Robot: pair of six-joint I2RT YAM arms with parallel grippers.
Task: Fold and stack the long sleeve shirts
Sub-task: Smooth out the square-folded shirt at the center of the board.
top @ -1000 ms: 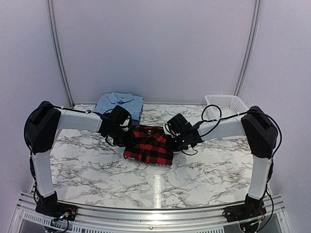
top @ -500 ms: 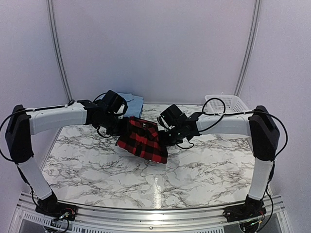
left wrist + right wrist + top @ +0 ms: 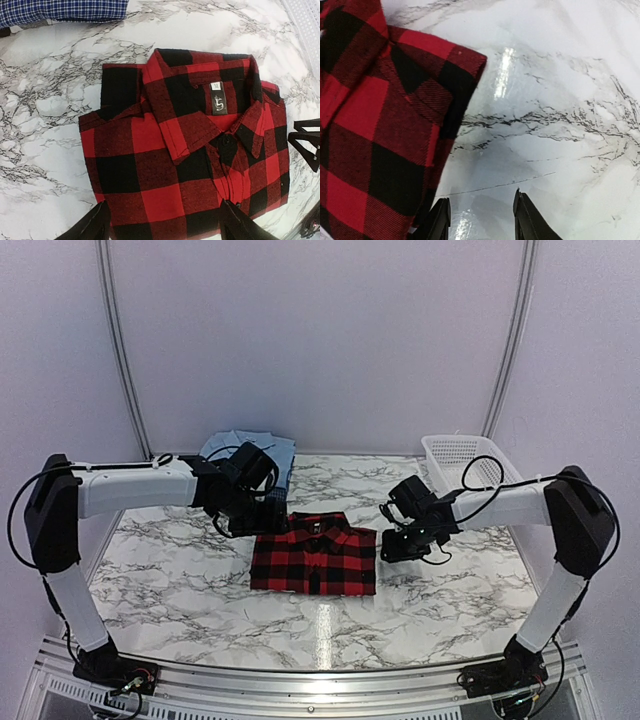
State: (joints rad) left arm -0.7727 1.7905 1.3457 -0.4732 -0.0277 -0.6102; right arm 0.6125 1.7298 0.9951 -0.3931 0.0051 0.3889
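The red-and-black plaid shirt (image 3: 313, 558) lies folded and flat in the middle of the marble table, collar and neck label facing up (image 3: 200, 130). My left gripper (image 3: 262, 524) hovers at its back left corner, open, its fingertips spread over the shirt's edge (image 3: 165, 230) with nothing between them. My right gripper (image 3: 396, 544) is just off the shirt's right side, open over bare marble (image 3: 481, 222); the shirt's edge (image 3: 380, 115) is to its left. A light blue shirt (image 3: 245, 450) lies folded at the back left on a dark blue checked one (image 3: 60, 9).
A white mesh basket (image 3: 460, 454) stands at the back right corner. The marble table (image 3: 450, 590) stretches in front of and beside the plaid shirt. Purple walls close in the back and sides.
Both grippers held the plaid shirt lifted off the table; now they have opened and let it go. It lies flat, and the right arm has drawn back to the right.
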